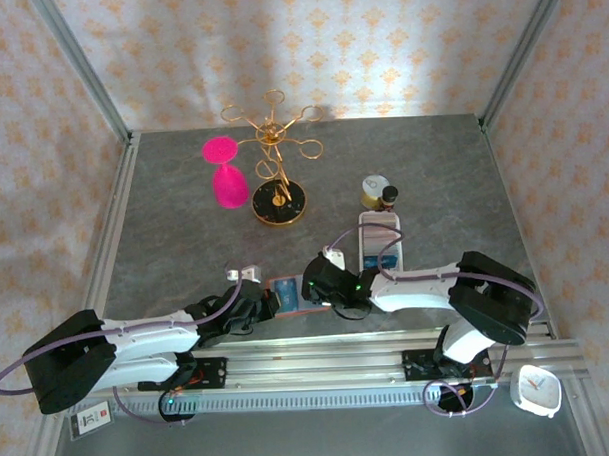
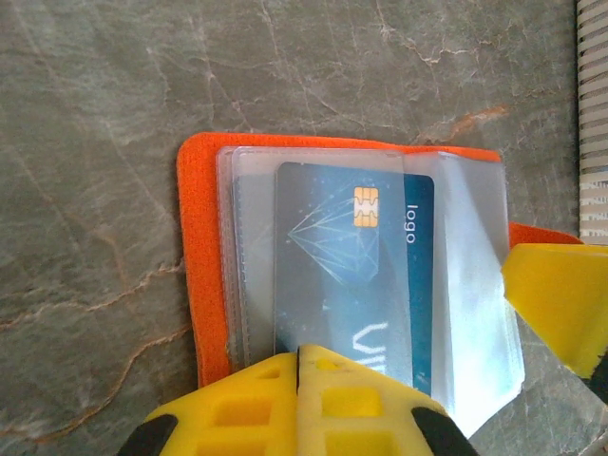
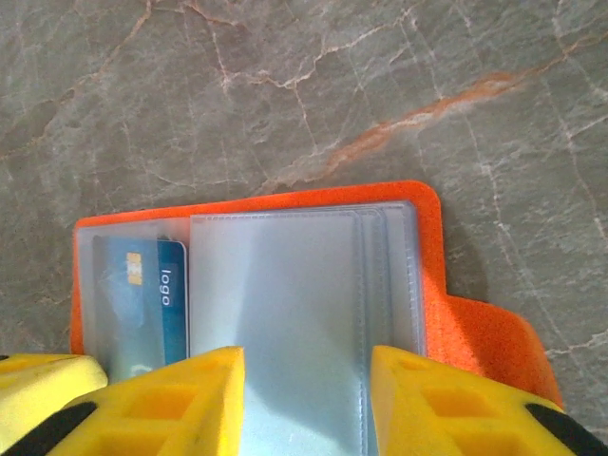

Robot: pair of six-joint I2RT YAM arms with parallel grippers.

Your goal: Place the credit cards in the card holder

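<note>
Card holder shows one credit card, left tool clenching it, right tool spread.

The grey table holds an open orange card holder, a long white tray, a small jar and a gold stand
</note>
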